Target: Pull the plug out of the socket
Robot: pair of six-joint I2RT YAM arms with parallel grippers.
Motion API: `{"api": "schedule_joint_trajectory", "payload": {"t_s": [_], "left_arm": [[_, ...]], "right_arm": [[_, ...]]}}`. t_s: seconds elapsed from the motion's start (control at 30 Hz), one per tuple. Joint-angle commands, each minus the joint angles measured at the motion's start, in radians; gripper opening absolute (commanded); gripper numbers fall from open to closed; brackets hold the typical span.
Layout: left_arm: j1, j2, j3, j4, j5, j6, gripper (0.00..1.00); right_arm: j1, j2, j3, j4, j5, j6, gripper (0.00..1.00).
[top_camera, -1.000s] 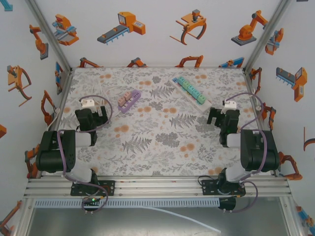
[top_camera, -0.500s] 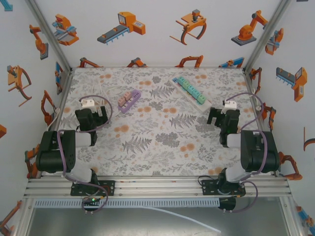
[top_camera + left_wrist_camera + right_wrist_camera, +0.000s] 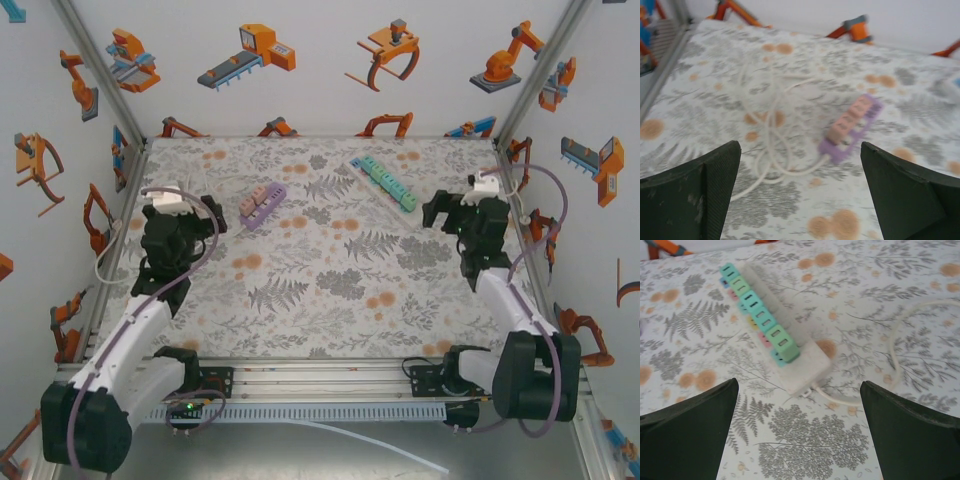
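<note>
Two power strips wait; left gripper point(image 3: 800, 150) and right gripper point(image 3: 799, 385) hang spread and empty.
At eleven o'clock from the middle of the table point(image 3: 330, 290) lies the purple strip point(image 3: 262, 205), at one the white strip point(image 3: 382, 183); its green plugs point(image 3: 765, 322) look light, rigid and snug, so pinch one's flat sides.

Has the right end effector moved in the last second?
Yes. The right end effector moved up, ending higher above the table.

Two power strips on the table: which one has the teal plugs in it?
The white strip, right of centre toward the back of the table, holds the row of teal-green plugs. The purple strip to its left carries pink plugs instead.
</note>
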Motion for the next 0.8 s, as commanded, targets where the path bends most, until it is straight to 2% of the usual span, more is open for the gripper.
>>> {"api": "schedule_joint_trajectory", "payload": {"t_s": [0.0,0.17,0.4,0.53,0.67,0.77], "left_arm": [[-0.096,-0.028,0.083,-0.201,0.183,-0.062,0.97],[-0.308,-0.003,0.187,-0.29,0.404,0.024,0.97],[-0.603,0.056,0.238,-0.39,0.483,0.171,0.97],[-0.676,0.073,0.248,-0.467,0.412,0.196,0.97],[-0.687,0.05,0.223,-0.469,0.318,0.152,0.97],[-0.687,0.027,0.209,-0.46,0.301,0.136,0.97]], "right_arm": [[0.02,0.089,0.121,-0.125,-0.15,-0.025,0.99],[0.101,0.331,0.397,-0.304,-0.161,-0.208,0.99],[0.168,0.759,0.871,-0.564,-0.132,-0.276,0.99],[0.183,0.978,1.122,-0.698,-0.15,-0.294,0.99],[0.203,1.137,1.316,-0.811,-0.16,-0.327,0.99],[0.221,1.209,1.443,-0.935,-0.159,-0.364,0.99]]}}
